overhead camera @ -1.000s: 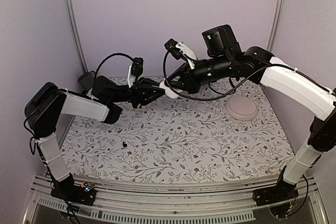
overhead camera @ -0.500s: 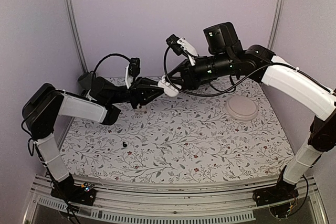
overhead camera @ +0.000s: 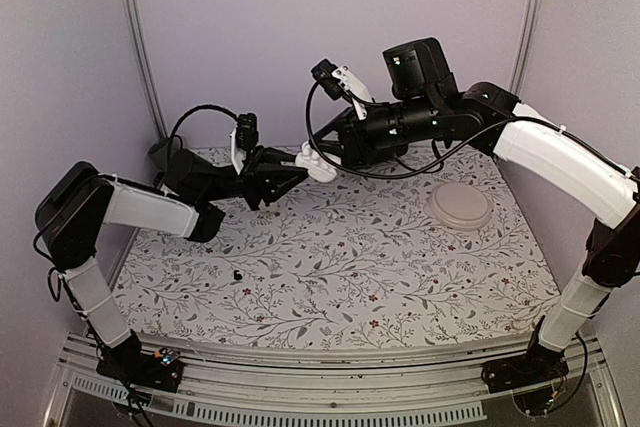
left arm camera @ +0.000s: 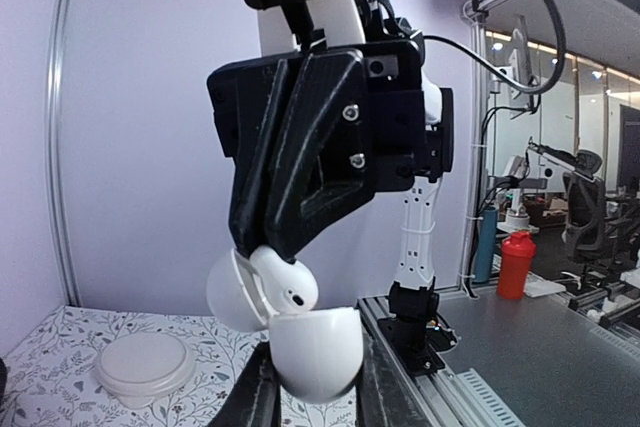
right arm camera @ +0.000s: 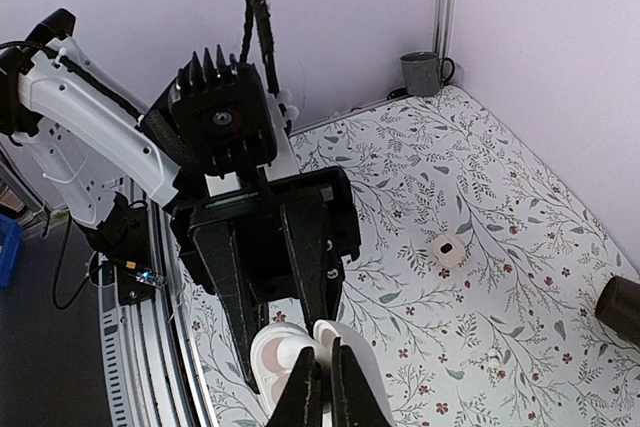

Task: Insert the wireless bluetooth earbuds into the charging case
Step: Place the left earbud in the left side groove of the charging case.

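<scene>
The charging case [left arm camera: 318, 352] is a glossy white pebble with its lid [left arm camera: 230, 292] swung open. My left gripper [left arm camera: 316, 372] is shut on its base and holds it in the air above the back of the table. My right gripper [right arm camera: 321, 372] comes in from the other side, shut on one white earbud [left arm camera: 285, 282]. The earbud sits right at the case's open mouth, touching its rim. In the top view the left gripper [overhead camera: 298, 165] and the right gripper [overhead camera: 330, 154] meet tip to tip at the case [overhead camera: 316, 165]. A second earbud is not clearly visible.
A pale round dish [overhead camera: 460, 207] lies at the back right of the floral cloth. A tiny black bit [overhead camera: 238, 274] lies left of centre. A white round lump with a dark spot [right arm camera: 449, 250] rests on the cloth, and a grey cup [right arm camera: 423, 72] stands in the far corner.
Both grippers, with the case and the earbud between them, have drifted slightly up and to the left. Neither grip has changed.
</scene>
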You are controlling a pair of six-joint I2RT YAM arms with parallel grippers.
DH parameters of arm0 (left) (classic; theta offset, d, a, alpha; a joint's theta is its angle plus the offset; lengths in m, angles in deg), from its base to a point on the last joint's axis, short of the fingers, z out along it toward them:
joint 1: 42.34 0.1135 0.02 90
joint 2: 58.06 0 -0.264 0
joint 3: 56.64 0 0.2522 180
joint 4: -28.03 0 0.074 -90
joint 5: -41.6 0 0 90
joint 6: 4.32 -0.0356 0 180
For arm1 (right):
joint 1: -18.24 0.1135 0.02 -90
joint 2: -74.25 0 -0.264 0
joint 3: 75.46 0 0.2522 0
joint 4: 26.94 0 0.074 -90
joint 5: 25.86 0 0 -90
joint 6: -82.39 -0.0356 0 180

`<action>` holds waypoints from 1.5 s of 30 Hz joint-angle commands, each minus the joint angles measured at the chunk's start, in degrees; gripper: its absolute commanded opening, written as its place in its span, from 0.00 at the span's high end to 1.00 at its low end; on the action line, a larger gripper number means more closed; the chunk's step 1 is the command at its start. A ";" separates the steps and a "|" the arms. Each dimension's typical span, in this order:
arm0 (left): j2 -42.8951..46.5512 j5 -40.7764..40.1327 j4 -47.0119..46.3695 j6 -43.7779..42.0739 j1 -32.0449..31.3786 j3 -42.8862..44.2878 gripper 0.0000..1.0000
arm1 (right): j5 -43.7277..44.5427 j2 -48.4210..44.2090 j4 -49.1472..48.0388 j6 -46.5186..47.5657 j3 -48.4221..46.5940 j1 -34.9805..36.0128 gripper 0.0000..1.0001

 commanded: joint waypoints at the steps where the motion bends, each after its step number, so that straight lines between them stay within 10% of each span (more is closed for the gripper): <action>1: 5.40 -5.19 -5.20 -6.65 -1.51 0.65 1.00 | 2.46 2.72 3.78 0.07 0.77 0.67 0.93; 45: 7.58 -12.89 -4.37 -11.22 -0.40 -3.04 1.00 | -2.72 5.14 4.64 2.02 1.59 3.34 0.88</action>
